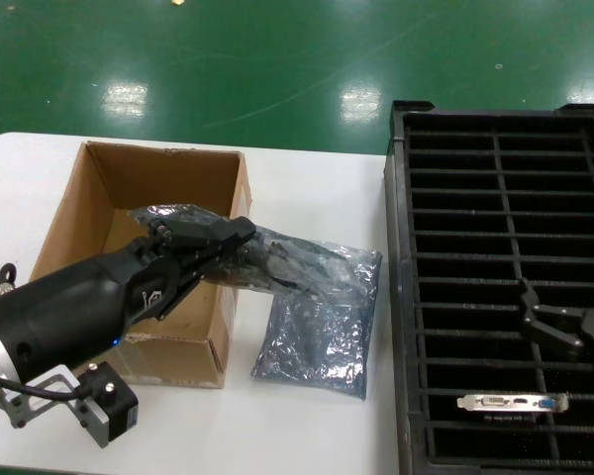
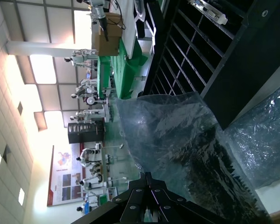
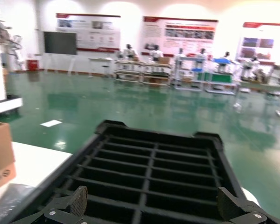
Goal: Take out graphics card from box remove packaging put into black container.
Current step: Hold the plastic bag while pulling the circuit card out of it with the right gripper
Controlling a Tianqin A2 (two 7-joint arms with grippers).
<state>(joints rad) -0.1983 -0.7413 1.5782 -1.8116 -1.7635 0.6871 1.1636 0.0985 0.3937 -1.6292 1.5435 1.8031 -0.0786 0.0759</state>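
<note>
The left gripper (image 1: 210,240) sits over the right wall of the box (image 1: 109,198), its fingers closed on one end of a bagged item; the packaging (image 1: 297,262) held there is a crinkly grey bag, lifted and stretched out from the box toward the table, with a dark mass inside that appears to be a graphics card, though the board itself cannot be made out clearly. A second bag (image 1: 317,341) lies flat on the white table (image 1: 307,426) between the box and the black container (image 1: 495,178), partly under the lifted one; whether it is empty cannot be told. The right gripper (image 1: 559,327) hovers above the container with its jaws spread and holding nothing; near it, one graphics card (image 1: 512,403) already stands in a slot close to the robot.

Judgement: the step in hand is extraction of the second bagged card from the box. The next move calls for carrying the bag clear of the box wall, then the right gripper meeting it to draw card and bag apart.
</note>
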